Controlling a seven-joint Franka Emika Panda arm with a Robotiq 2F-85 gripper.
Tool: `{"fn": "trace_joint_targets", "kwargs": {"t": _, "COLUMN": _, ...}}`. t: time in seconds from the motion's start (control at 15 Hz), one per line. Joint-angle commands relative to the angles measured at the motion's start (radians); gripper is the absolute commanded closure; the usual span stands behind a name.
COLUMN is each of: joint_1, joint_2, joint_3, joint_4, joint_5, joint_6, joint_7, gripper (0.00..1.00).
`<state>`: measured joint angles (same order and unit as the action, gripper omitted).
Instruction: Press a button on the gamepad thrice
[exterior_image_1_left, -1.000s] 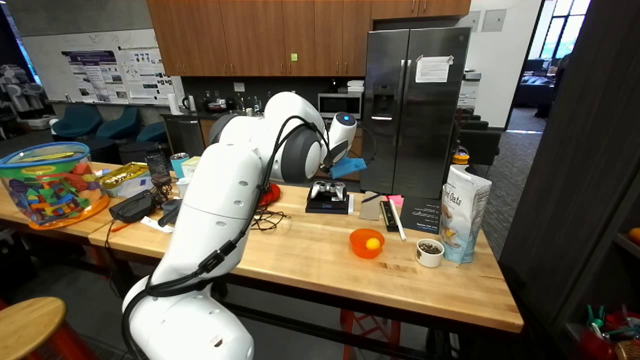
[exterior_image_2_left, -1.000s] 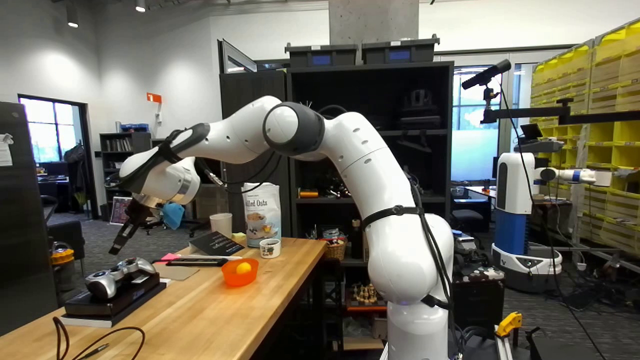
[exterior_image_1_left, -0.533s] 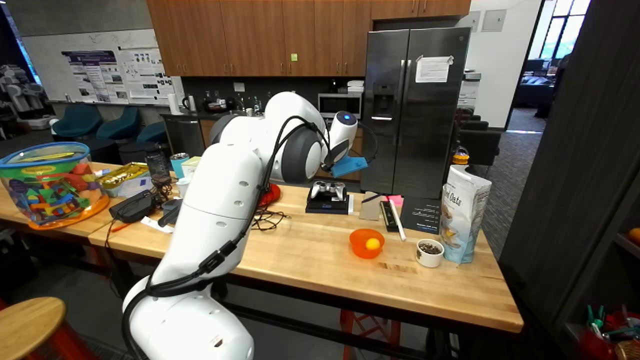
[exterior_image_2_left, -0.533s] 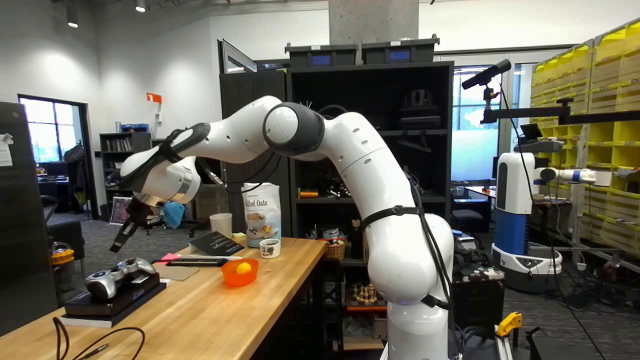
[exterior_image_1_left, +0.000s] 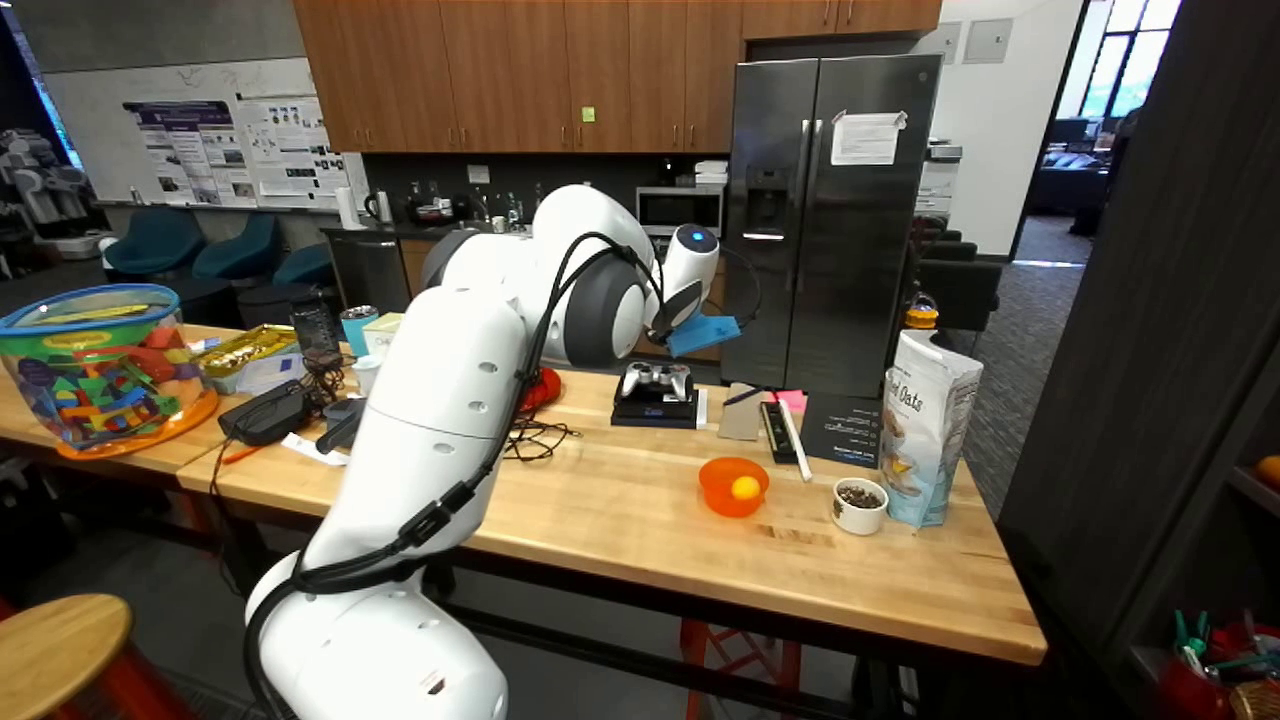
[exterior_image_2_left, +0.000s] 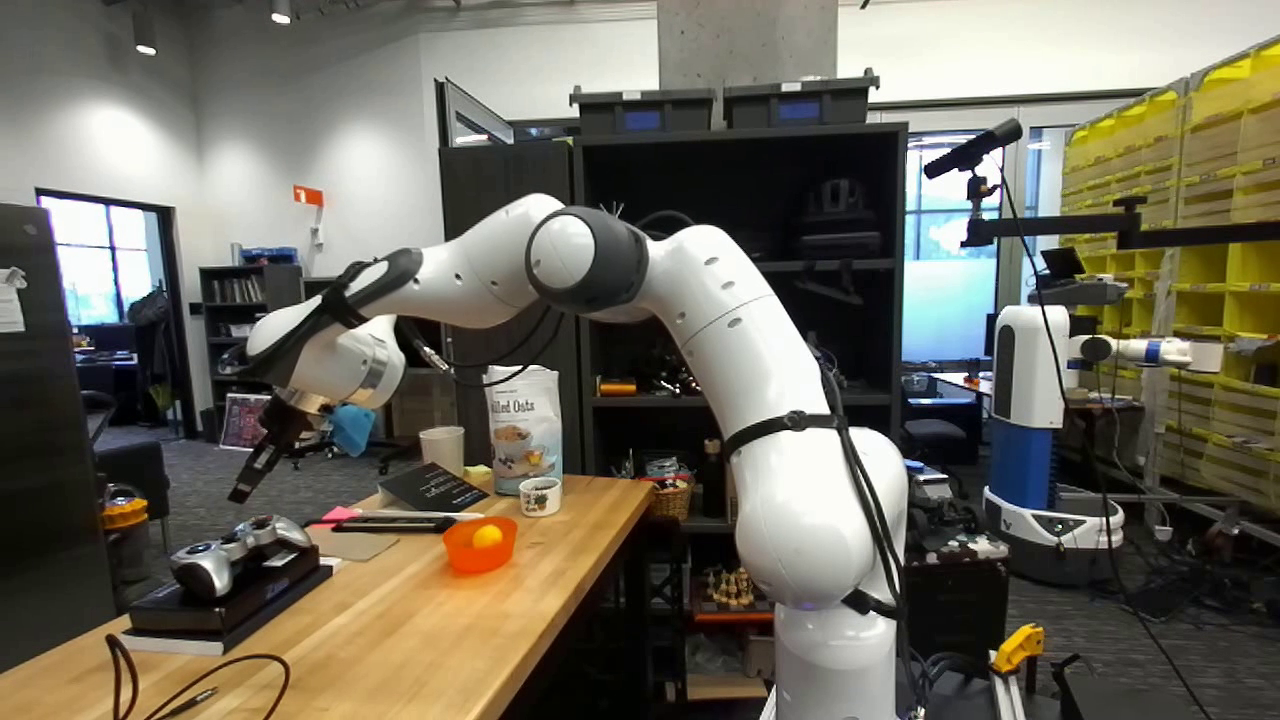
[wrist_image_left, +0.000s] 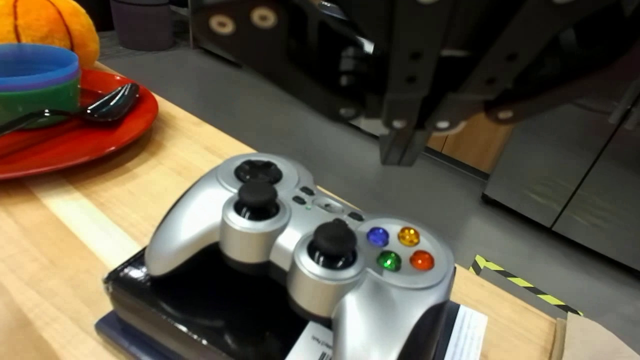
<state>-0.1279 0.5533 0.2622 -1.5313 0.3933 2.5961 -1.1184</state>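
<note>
Near the far edge of the surface (exterior_image_1_left: 600, 510), a silver gamepad (wrist_image_left: 300, 235) sits on a black box (wrist_image_left: 220, 295); above hangs the end effector (wrist_image_left: 398, 150), closed and holding nothing.

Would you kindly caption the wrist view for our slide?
Silver gamepad on a black box, the closed claw apart from it.

gamepad (wrist_image_left: 300, 250) cropped at bottom in wrist view, red plate (wrist_image_left: 100, 137) cropped left

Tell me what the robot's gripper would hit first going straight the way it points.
Probably the gamepad, around its yellow button, which sits below the gripper in the wrist view. Depth is unclear; it might pass the far edge toward the floor.
</note>
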Motion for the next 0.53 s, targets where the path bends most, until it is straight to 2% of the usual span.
{"fn": "trace_joint_targets", "kwargs": {"t": 0.0, "joint_1": -0.01, "joint_2": 0.008, "joint_3": -0.005, "joint_4": 0.0, "joint_5": -0.019, "joint_6": 0.019, "joint_7": 0.003, "gripper": 1.0}}
{"fn": "trace_joint_targets", "kwargs": {"t": 0.47, "joint_1": -0.01, "joint_2": 0.021, "joint_3": -0.014, "joint_4": -0.004, "joint_5": -0.031, "joint_6": 0.032, "joint_7": 0.01, "gripper": 1.0}}
